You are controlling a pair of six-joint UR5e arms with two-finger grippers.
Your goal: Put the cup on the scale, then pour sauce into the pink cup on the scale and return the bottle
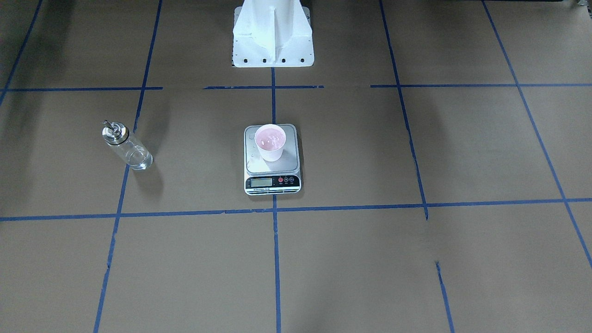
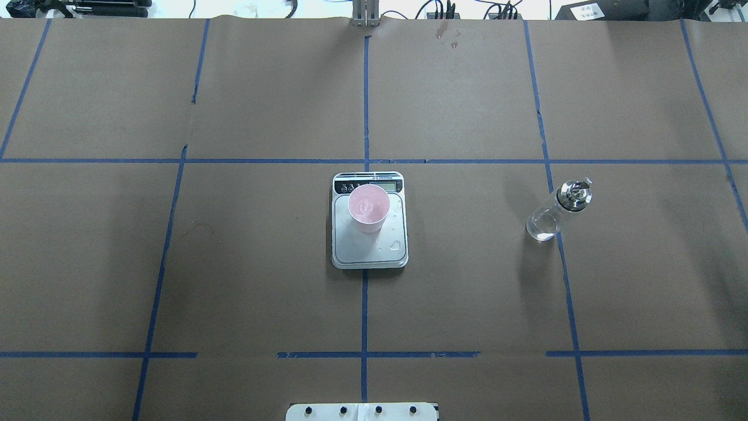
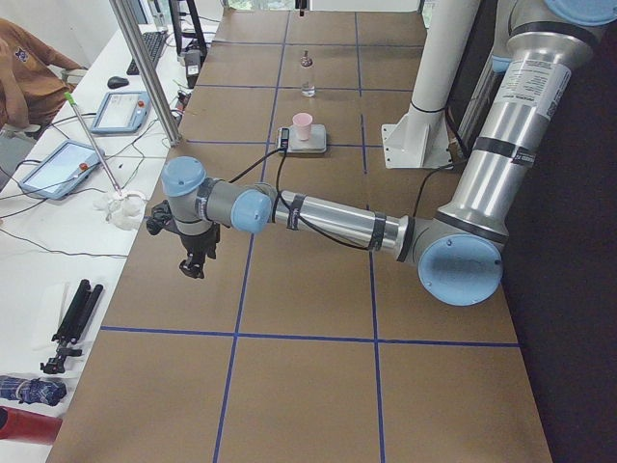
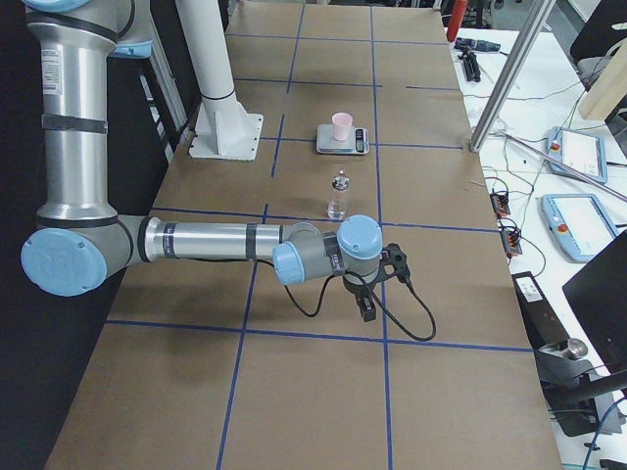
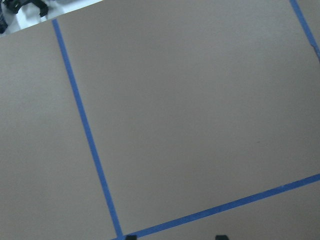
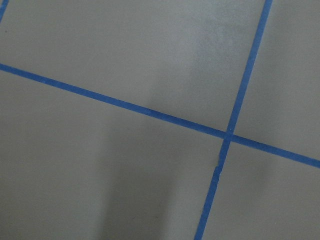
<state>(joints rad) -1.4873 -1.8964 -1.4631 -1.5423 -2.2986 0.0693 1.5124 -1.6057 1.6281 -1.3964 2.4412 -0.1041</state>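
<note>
The pale pink cup (image 1: 270,142) (image 2: 369,209) stands upright on the silver scale (image 1: 273,181) (image 2: 362,251) at the table's middle, with glinting clear liquid inside it. The clear glass bottle (image 1: 129,149) (image 2: 555,213) with its silver cap stands upright on the table on my right side, free of any gripper, with a little clear sauce at its bottom. My left gripper (image 3: 196,265) hangs over bare table far from the scale; two fingertips (image 5: 220,237) show partly apart, with nothing between them. My right gripper (image 4: 367,308) hangs over bare table near the bottle (image 4: 339,196); it is open and empty.
A few drops lie on the scale platform (image 2: 396,245). The white robot base (image 1: 273,46) stands behind the scale. Blue tape lines grid the brown table. Side benches hold tablets (image 3: 60,167), cables and a tripod (image 3: 72,313). A metal post (image 4: 509,73) stands at the table edge.
</note>
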